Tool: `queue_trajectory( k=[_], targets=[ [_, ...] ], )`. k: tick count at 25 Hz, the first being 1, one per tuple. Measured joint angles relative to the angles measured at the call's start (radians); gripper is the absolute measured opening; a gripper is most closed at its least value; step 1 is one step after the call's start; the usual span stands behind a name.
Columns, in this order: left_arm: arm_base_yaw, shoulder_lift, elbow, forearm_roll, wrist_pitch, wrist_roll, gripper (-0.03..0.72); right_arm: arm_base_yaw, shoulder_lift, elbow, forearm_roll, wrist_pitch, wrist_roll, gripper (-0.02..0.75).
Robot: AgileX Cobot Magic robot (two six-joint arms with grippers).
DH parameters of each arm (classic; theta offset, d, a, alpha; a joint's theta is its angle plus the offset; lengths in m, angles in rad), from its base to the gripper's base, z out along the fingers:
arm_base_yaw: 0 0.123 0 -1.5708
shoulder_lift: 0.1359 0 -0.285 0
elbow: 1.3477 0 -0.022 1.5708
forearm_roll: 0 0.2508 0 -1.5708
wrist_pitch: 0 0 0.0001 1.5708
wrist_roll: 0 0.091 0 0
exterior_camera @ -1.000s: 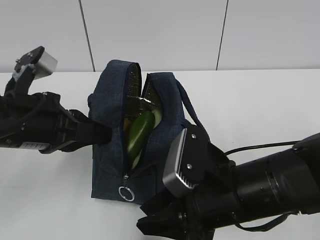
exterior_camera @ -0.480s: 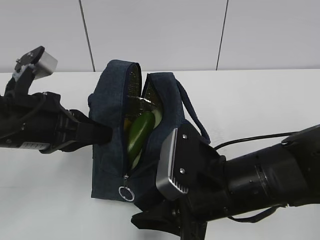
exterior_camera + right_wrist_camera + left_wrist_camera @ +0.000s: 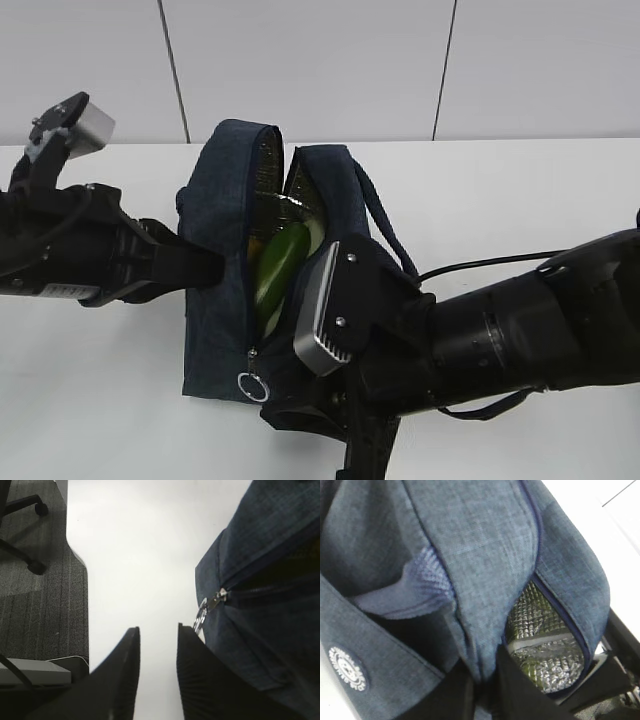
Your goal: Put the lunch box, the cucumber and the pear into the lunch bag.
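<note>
Lunch bag [image 3: 230,300] upright mid-worktop [image 3: 520,200], zip open; cucumber [image 3: 280,262] inside w/ yellow bit, prob pear [image 3: 254,246], beside it; lunch box not visible, maybe underneath. Left gripper [image 3: 482,692] jaws clenched on bag's edge; right gripper [image 3: 156,672] jaws parted, empty, just beside zip ring [image 3: 201,615]. Packing looks nearly done

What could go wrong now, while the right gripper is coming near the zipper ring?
1. The cucumber lies inside the lunch bag opening, so the zipper may jam against it.
2. The right gripper is open and empty beside the ring pull; it may close next to the small ring and miss it.
3. The left gripper pinches only fabric, which may slip.
</note>
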Motion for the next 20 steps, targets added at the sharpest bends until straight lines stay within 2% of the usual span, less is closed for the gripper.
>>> queue_trajectory(
  k=[20],
  targets=[
    [0.0,0.011,0.0,-0.073,0.018,0.028,0.004,0.0,0.081,-0.065,0.001,-0.019,-0.002,0.213]
  ],
)
